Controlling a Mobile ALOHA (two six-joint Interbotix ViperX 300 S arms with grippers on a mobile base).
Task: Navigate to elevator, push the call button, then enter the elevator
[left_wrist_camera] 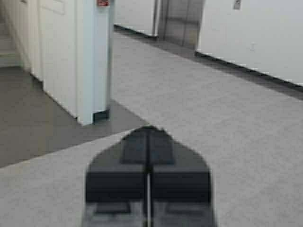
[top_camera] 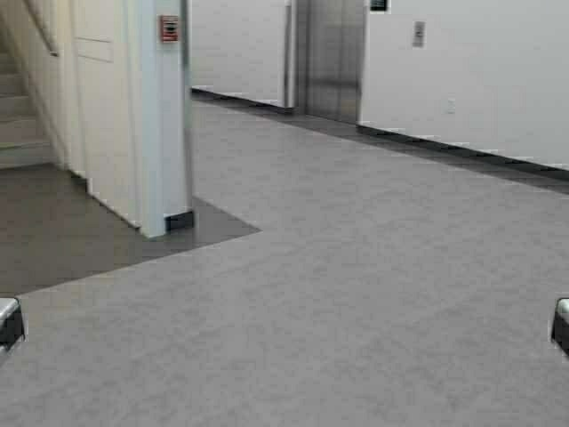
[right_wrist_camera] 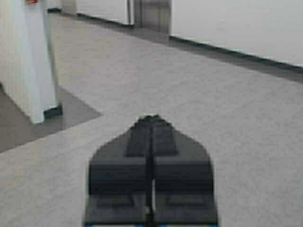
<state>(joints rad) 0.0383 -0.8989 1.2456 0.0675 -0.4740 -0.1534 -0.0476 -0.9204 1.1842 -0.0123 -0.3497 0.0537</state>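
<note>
Fingers of the left gripper lie pressed together, with only a thin seam running between the two dark pads, and they hold nothing. Fingers of the right gripper are likewise closed flat against each other and carry nothing. Both grippers point forward over a grey speckled floor, low and level; in the high view only a small dark-and-silver piece of each arm shows at the lower corners. Far ahead of both sets of fingertips, across the open floor, stands the elevator, its brushed steel doors set into a white wall and shut as far as can be seen. Just beside the elevator's frame, on the side toward the right gripper and higher up the wall, sits the call button, a small upright silver plate; its button is too small to make out. Well apart from it, lower on the same wall, is a smaller white wall plate. A dark baseboard runs along the foot of that wall. Ahead of the left fingertips and off to their outer side rises a white column with a red fire alarm box near its top, its foot standing on a patch of darker floor. Beyond the column, stair steps climb away.
</note>
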